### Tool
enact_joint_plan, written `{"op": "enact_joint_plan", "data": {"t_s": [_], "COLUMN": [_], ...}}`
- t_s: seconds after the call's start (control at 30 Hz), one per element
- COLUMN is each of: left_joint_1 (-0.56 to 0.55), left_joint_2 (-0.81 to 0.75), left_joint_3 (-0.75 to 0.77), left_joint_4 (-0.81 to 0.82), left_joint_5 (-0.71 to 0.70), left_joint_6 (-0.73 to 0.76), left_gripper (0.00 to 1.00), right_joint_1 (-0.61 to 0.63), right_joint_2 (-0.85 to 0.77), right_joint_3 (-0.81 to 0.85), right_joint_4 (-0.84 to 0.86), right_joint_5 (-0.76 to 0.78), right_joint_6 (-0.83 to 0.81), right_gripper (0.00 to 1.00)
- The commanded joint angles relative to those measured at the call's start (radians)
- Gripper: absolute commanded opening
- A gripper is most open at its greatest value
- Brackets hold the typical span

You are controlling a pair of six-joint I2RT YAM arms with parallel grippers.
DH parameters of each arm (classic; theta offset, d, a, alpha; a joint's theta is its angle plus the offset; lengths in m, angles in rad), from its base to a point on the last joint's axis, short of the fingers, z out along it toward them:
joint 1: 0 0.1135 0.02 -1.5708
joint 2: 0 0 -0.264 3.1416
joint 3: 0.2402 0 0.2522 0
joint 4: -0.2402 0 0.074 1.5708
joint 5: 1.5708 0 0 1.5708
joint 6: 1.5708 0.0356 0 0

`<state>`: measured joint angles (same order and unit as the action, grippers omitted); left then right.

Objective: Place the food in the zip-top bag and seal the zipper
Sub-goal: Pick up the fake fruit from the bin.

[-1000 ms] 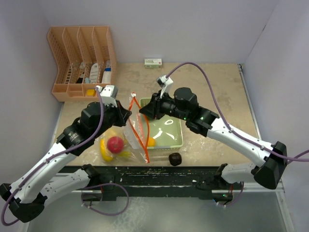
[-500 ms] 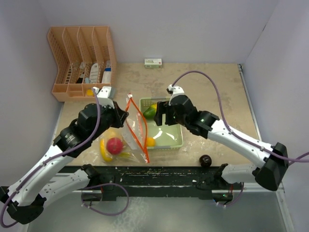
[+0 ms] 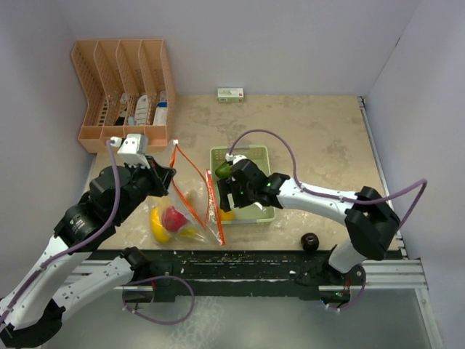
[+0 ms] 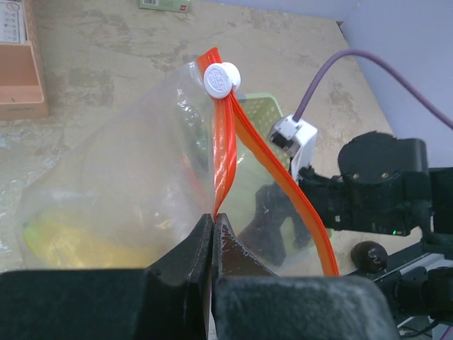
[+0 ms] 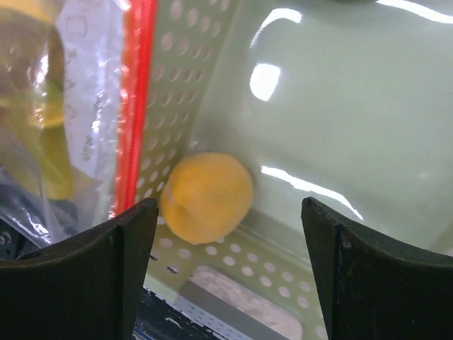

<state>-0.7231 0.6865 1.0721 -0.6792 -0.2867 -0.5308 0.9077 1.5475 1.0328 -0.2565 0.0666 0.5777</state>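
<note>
Centring the wide-open right fingers (image 3: 224, 198) over the small orange (image 5: 207, 197), tucked in the near-left corner of the tray (image 5: 340, 142) beside the bag (image 4: 141, 163), should come before closing. The left fingers (image 4: 214, 227), pinched on the zipper strip (image 4: 223, 142), need to hold the mouth up.

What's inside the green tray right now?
In the green tray, a small orange lies in the near-left corner, the open right hand over it. A green fruit shows at the far-left end. The right arm covers the floor between them, so anything there is hidden.
</note>
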Motion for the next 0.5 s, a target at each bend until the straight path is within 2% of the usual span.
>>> {"op": "enact_joint_plan", "data": {"t_s": [0.0, 0.13, 0.33, 0.4, 0.47], "left_joint_1": [-0.004, -0.003, -0.003, -0.003, -0.003], "left_joint_2": [-0.011, -0.023, -0.044, -0.049, -0.050], "left_joint_3": [0.043, 0.033, 0.033, 0.031, 0.029], "left_joint_4": [-0.010, -0.011, -0.033, -0.035, -0.034], "left_joint_5": [-0.027, -0.023, -0.043, -0.050, -0.051], "left_joint_6": [0.011, 0.007, 0.012, 0.014, 0.014], "left_gripper": [0.00, 0.00, 0.00, 0.00, 0.00], "right_joint_1": [0.075, 0.088, 0.088, 0.088, 0.087], "right_joint_2": [0.062, 0.144, 0.184, 0.196, 0.206], "right_joint_3": [0.035, 0.046, 0.032, 0.024, 0.018], "right_joint_4": [0.086, 0.095, 0.065, 0.065, 0.054], "right_joint_5": [-0.029, 0.017, 0.106, 0.099, 0.073], "right_joint_6": [0.010, 0.029, 0.050, 0.050, 0.053], "right_gripper": [0.85, 0.85, 0.82, 0.73, 0.53]}}
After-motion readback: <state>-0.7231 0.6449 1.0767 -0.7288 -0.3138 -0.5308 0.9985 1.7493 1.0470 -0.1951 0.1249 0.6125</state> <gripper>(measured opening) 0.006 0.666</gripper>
